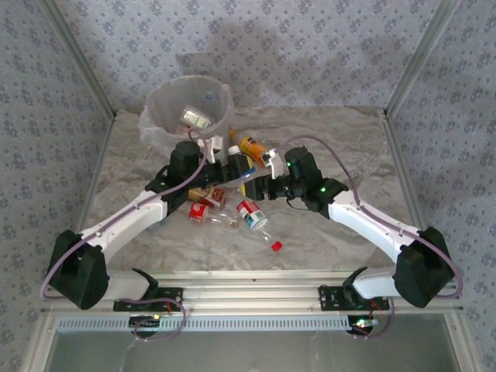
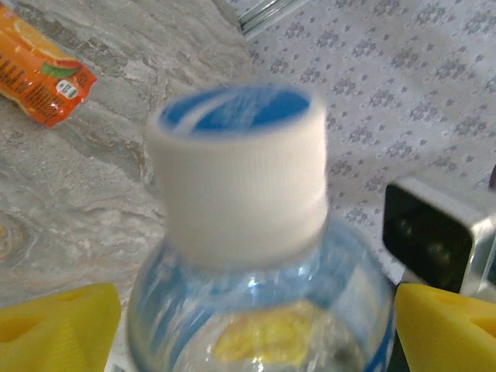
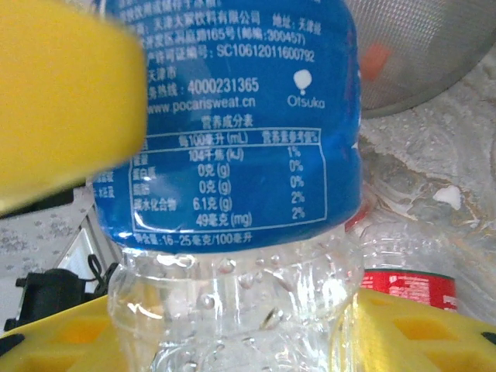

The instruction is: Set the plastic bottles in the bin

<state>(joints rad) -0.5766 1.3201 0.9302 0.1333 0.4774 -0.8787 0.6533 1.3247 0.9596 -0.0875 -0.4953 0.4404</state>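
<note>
A clear bottle with a blue label [image 3: 248, 116] and a white cap [image 2: 240, 178] hangs between both arms near the table's middle [image 1: 239, 165]. My right gripper [image 3: 232, 333] is shut on its clear lower end. My left gripper [image 2: 258, 325] has its yellow fingers [image 2: 58, 325] still open on both sides of the bottle's shoulder; one of them also shows blurred beside the label [image 3: 70, 101]. The bin [image 1: 159, 101] stands just behind, with one bottle [image 1: 198, 118] lying inside. More bottles lie on the table: an orange one [image 1: 253, 147] and red-labelled ones [image 1: 205, 208] [image 1: 249, 213].
A red-labelled bottle with a red cap [image 1: 277, 246] lies toward the front edge. The orange bottle [image 2: 39, 70] lies on the marble beyond the left gripper. The bin's translucent wall [image 3: 434, 54] and a red-labelled bottle [image 3: 411, 287] sit close behind the right gripper. Patterned walls enclose the table.
</note>
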